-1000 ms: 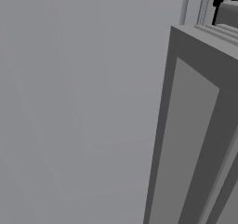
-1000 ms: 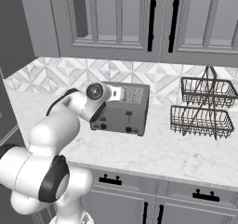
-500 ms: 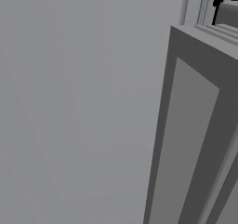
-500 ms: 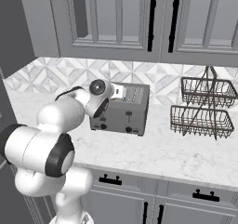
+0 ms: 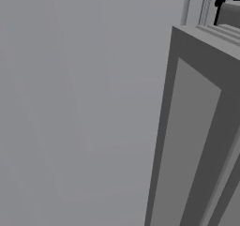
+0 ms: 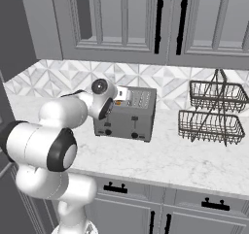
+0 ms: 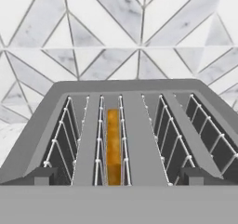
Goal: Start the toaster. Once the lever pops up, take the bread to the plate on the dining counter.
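Cabinets: grey upper cabinet doors with long black handles hang over the worktop; the left base view is taken up by a plain grey panel and the edge of a framed door.
Counter: a white marble-look worktop with grey drawer fronts under it and black pulls. This one stands against the wall.
Wall: the backsplash is made of white and grey triangle tiles.
My arm: it rises from the lower left of the right base view and bends toward the toaster; my wrist is at the toaster's left top edge.
Basket: a dark wire basket with two levels stands on the worktop, well apart to the right of the toaster.
Toaster: a grey toaster stands near the wall, with small dark knobs on the front face. From my hand view I look along its top, with wire guides in the slots.
Bread: the bread sits down inside the second slot from the left, golden-orange, seen edge-on.
My gripper: I cannot tell if the fingers are apart or together.
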